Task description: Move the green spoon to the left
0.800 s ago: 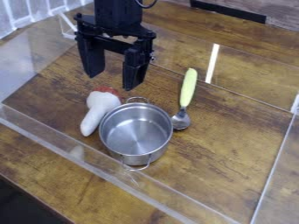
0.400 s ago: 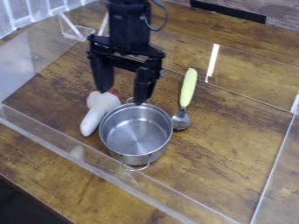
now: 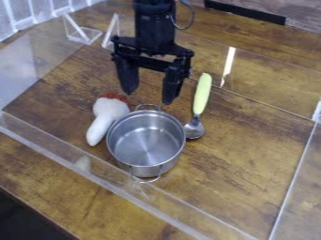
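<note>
A shiny metal pot [image 3: 145,146] is standing open on the wooden table [image 3: 238,187], a little left of the middle of the scene. Its mouth is facing up, and its round wall is enclosing bare metal: nothing is lying inside. The bottom is showing grey and smooth, and the inner side is catching pale light. Two thin wire handles are sticking out from the rim, one on the far side and one on the near side.

The green spoon [image 3: 201,100] is lying outside the pot, just to its right, on the table. Its yellow-green handle is pointing to the far side, leaning slightly right, while its small metal bowl is resting at the near end, close beside the pot's right rim.

On the left of the pot, a white cloth-like object with a red tip [image 3: 108,119] is lying on the table, also outside the pot. Its red part is at the far end, and its narrower end is pointing near and left.

The black tool [image 3: 156,95] is hanging beyond the pot, between the white object and the spoon's handle. It is released, its two sides spreading wide apart, and it is holding nothing.
</note>
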Available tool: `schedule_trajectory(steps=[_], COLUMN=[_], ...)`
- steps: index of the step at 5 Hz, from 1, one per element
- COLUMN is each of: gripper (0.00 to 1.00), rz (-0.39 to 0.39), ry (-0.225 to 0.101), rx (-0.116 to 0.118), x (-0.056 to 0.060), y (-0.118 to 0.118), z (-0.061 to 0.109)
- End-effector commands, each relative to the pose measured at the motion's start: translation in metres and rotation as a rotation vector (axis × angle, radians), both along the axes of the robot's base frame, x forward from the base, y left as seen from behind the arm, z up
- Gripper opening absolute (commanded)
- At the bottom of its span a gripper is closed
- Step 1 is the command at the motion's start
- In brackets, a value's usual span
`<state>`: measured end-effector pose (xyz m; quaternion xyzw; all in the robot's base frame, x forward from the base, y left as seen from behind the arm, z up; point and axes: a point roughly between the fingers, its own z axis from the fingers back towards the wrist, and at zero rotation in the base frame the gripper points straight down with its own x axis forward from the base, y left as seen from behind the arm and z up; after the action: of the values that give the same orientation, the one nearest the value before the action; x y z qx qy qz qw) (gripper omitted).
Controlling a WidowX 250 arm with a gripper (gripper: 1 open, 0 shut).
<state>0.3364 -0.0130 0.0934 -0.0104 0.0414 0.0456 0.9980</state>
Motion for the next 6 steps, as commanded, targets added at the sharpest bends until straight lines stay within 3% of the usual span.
schedule_trajectory(steps=[1, 3, 5, 6], gripper=[1.00, 1.00, 1.00, 1.00], rz=[0.024, 0.084, 0.042, 0.078], ry=[-0.088, -0.147, -0.204, -0.196], rx=[0.000, 0.004, 0.013, 0.032], x=[0.020, 0.050, 0.097, 0.101], y=[0.000, -0.015, -0.025, -0.021], z=[0.016, 0.011, 0.009, -0.003])
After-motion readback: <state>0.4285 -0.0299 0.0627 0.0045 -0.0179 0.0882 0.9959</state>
